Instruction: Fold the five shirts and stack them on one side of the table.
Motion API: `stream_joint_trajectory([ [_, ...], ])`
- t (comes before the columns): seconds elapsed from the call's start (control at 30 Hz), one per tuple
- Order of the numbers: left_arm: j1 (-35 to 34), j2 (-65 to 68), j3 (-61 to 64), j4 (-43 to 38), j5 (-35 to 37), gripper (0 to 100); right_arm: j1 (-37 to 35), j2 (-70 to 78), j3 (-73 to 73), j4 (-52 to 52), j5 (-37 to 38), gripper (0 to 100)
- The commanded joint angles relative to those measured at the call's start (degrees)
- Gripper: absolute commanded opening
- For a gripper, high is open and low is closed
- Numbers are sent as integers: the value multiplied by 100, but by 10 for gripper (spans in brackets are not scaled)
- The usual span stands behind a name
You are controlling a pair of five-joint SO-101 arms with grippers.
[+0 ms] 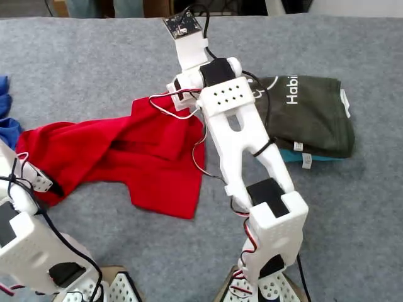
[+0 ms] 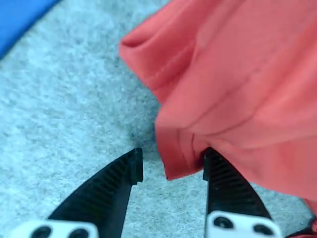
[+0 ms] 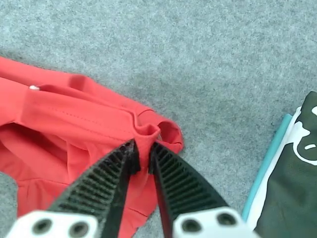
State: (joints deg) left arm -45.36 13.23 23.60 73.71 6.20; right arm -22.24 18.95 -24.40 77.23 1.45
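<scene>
The left claw (image 2: pixel 171 171) gapes around the red shirt (image 1: pixel 157 170) hem, near on the tabletop (image 1: pixel 352 220). Farther off, the right claw (image 3: pixel 142 153) pinches tight a fold of that shirt's far edge. Beside it, a green shirt (image 1: pixel 308 113) lies folded atop a teal shirt (image 1: pixel 324 157).

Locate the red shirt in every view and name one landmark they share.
High view: red shirt spread left of centre on the grey table cover.
Left wrist view: its edge sits inside the open left gripper.
Right wrist view: a fold is pinched in the right gripper.
Shared landmark: that grey table cover.
</scene>
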Motion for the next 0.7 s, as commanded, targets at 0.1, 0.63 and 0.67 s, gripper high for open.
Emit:
stream_joint_trajectory([
  [0.1, 66, -26, -347, 299, 229, 134, 26, -31, -31, 9, 0, 15],
  [0.63, 479, -44, -3996, 2699, 220, 28, 35, -92, -1376, 527, 0, 15],
  [0.67, 488, -44, -4418, 2743, 220, 28, 35, -92, -1684, 642, 0, 15],
])
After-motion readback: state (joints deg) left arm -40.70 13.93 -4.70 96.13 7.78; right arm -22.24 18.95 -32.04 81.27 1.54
